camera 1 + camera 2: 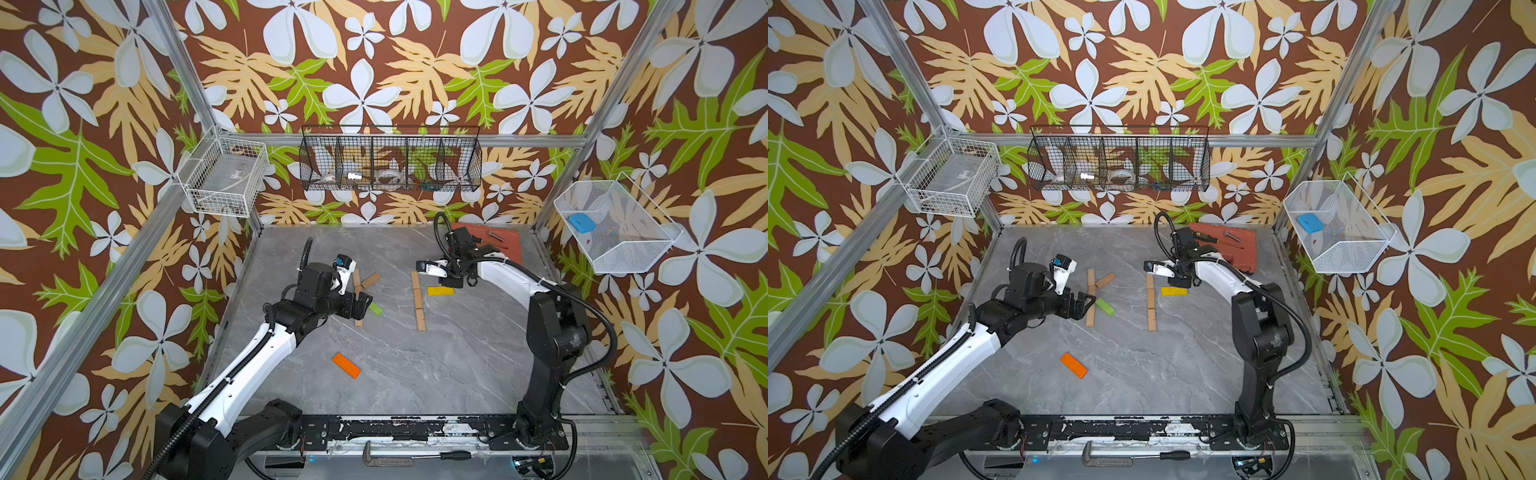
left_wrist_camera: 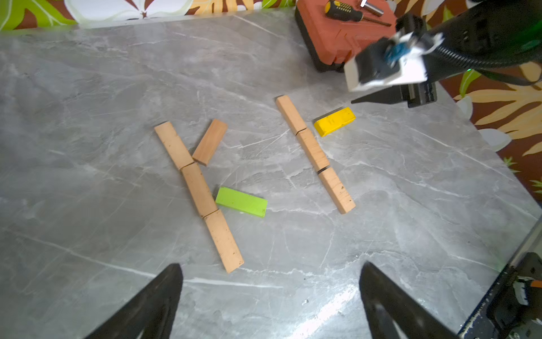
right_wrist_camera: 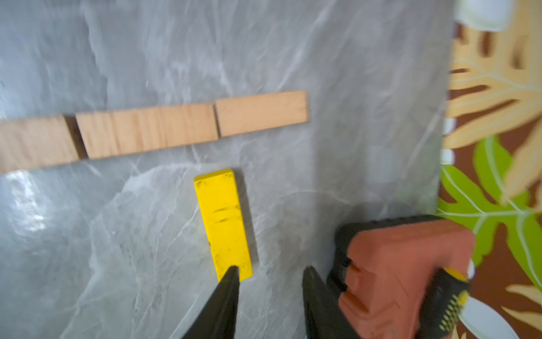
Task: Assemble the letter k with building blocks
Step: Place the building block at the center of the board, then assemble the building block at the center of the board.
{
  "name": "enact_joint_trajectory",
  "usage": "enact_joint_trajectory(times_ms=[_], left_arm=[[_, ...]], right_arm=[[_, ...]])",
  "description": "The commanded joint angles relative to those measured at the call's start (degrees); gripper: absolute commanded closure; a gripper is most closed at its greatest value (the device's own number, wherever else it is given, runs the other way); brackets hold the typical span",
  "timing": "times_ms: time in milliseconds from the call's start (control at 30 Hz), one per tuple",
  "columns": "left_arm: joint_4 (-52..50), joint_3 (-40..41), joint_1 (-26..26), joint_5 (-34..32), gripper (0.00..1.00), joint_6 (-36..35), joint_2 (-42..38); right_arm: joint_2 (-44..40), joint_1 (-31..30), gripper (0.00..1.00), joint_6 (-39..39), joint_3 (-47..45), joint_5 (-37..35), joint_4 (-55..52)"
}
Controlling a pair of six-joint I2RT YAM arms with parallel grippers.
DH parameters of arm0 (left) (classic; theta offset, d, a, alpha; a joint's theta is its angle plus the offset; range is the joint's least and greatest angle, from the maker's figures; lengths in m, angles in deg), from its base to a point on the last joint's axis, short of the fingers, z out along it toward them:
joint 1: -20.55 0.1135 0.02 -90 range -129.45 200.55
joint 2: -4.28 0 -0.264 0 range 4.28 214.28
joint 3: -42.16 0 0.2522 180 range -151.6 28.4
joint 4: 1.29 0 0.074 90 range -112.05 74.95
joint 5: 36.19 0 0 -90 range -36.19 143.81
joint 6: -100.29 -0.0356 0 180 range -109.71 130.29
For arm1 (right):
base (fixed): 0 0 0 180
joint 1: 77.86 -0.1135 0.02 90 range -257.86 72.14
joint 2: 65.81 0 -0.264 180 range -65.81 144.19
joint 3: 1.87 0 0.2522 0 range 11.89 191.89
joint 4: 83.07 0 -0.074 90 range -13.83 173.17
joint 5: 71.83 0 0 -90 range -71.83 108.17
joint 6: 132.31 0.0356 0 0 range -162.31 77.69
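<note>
Table, grey marble. On it, flat:
- left row, three wood planks end to end
- right row, likewise
- wood plank, angled, corner at left row
- green plank, just beside left row
- yellow plank, near right row
- orange plank, well apart
- case, red, far right corner

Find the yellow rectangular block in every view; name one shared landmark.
Top view: yellow rectangular block mid-table, right of centre.
Top view: block, same place.
Left wrist: block near red-orange tool case.
Right wrist: block ahead of right pincer.
Landmark: row of three plain wooden planks alongside, in every view.
</note>
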Motion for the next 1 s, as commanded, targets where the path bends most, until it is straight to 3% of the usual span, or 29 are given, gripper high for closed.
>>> enact_joint_trajectory(times_ms=[0, 67, 167, 333, 400, 500, 633, 967], left_arm=[[4.85, -3.22, -2.89, -0.58, 0.07, -1.88, 3.08], [4.19, -7.80, -7.47, -4.81, 0.09, -5.18, 8.01], [1.22, -18.12, -13.33, -7.11, 0.11, -9.67, 19.14], [-8.87, -40.74, -18.01, -6.96, 0.12, -15.06, 40.51], [-13.00, -50.06, -19.04, -7.38, 0.12, -16.56, 48.75], [-15.99, -60.45, -19.95, -9.24, 0.12, -18.59, 57.80], [-16.30, -68.15, -20.39, -10.12, 0.12, -20.59, 66.12], [-15.50, -75.14, -21.32, -9.88, 0.14, -23.51, 76.91]], right_arm=[[-9.94, 3.57, 0.57, 23.23, -6.52, 12.13, 12.89], [-18.40, 5.41, 0.57, 36.86, -14.65, 15.56, 21.29], [-30.77, 5.78, 0.54, 52.76, -26.45, 14.20, 27.95], [-47.39, 7.27, 0.49, 71.72, -38.80, 4.36, 18.71], [-55.50, 11.17, 0.46, 77.30, -43.51, 2.02, 13.90], [-66.35, 16.91, 0.41, 81.36, -48.95, 1.00, 10.08], [-73.00, 18.06, 0.37, 83.04, -50.89, 0.10, 7.14], [-63.27, 18.04, 0.36, 81.72, -46.85, 8.80, 6.05]])
